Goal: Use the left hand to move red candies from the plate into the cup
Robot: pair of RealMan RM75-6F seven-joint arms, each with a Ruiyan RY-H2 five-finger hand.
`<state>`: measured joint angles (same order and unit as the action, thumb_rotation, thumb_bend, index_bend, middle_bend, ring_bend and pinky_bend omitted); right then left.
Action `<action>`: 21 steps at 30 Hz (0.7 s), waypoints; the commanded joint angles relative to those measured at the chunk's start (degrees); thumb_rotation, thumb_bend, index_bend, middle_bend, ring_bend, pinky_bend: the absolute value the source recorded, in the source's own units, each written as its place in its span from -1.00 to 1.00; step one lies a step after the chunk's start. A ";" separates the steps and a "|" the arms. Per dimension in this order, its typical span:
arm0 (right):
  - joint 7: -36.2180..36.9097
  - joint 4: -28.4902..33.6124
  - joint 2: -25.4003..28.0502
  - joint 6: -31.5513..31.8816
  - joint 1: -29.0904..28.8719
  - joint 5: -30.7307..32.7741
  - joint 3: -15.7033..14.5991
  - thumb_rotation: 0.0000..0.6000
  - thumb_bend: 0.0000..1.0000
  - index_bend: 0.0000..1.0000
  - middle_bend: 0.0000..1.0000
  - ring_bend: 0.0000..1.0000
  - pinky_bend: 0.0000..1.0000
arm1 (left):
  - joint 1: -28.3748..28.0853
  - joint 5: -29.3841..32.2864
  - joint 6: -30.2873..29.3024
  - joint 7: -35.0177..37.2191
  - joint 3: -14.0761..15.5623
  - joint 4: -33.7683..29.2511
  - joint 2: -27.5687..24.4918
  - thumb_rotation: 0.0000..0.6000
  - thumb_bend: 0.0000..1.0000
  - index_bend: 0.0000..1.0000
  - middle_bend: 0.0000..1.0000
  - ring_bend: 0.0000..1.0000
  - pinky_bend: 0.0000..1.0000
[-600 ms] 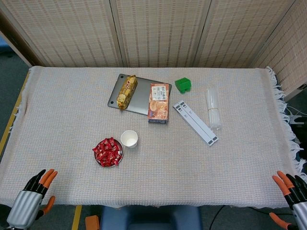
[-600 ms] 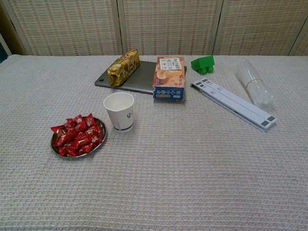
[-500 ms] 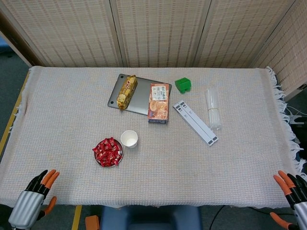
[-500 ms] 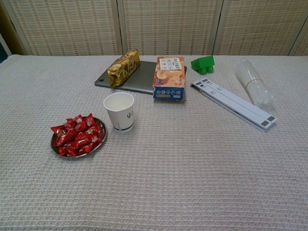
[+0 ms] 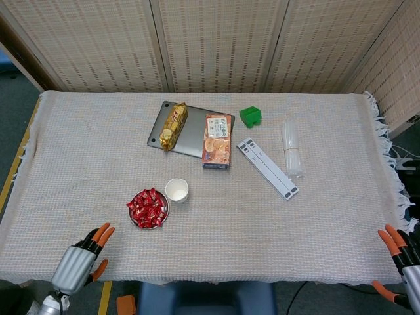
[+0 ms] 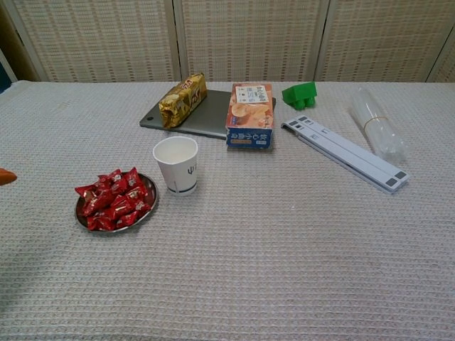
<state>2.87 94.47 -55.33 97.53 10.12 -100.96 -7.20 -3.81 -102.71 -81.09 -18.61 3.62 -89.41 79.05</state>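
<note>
Since the earlier frames the left hand point(image 5: 82, 259) has come inward along the desk's near edge, from the near-left corner toward the plate, and one orange fingertip now shows at the left edge of the chest view; the right hand point(image 5: 401, 254) stays near the near-right corner. Nothing on the desk has shifted.

The desk point(image 5: 79, 144) wears a pale woven cloth. Toward its far edge lies a grey laptop point(image 5: 190, 134), lid closed, with a gold snack packet point(image 5: 174, 125) lying on its left part and an orange biscuit box point(image 5: 217, 140) overlapping its right side. Right of these, a long white folding stand point(image 5: 267, 168) lies slanted, with a clear plastic bundle point(image 5: 291, 146) just beyond it toward the right edge. A small green block point(image 5: 250, 116) sits near the far edge.

The left hand hovers over the near edge, fingers spread apart and extended, holding nothing and apart from the plate. The right hand is likewise spread and empty.

The white paper cup point(image 5: 176, 190) stands upright left of centre, nearer the near edge. Just beside it, to its near-left, the metal plate point(image 5: 163, 217) carries the red candies point(image 5: 147, 207) in a heap.
</note>
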 commanded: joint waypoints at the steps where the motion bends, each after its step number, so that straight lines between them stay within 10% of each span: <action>1: -0.92 0.26 -0.32 -0.44 -0.05 0.48 0.32 1.00 -0.91 -1.00 -1.00 -1.00 -1.00 | -4.91 5.38 8.16 -7.00 -3.89 -2.50 3.91 1.00 -0.22 -1.00 -0.97 -0.66 0.32; 6: -2.50 0.91 -0.68 -2.46 -0.72 2.22 0.92 1.00 -0.91 -1.00 -1.00 -1.00 -1.00 | -9.08 10.39 13.13 -11.12 -7.79 -2.02 7.29 1.00 -0.22 -1.00 -0.96 -0.88 0.44; 21: -6.60 2.93 -1.63 -7.16 -2.52 6.10 2.24 1.00 -0.91 -1.00 -1.00 -1.00 -1.00 | -17.39 20.52 20.01 -14.21 -12.38 6.96 14.14 1.00 -0.22 -0.88 -0.83 -0.74 0.84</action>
<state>-3.62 97.32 -56.91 90.47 7.70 -94.96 -5.04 -20.53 -82.94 -61.66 -32.41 -8.53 -83.20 92.52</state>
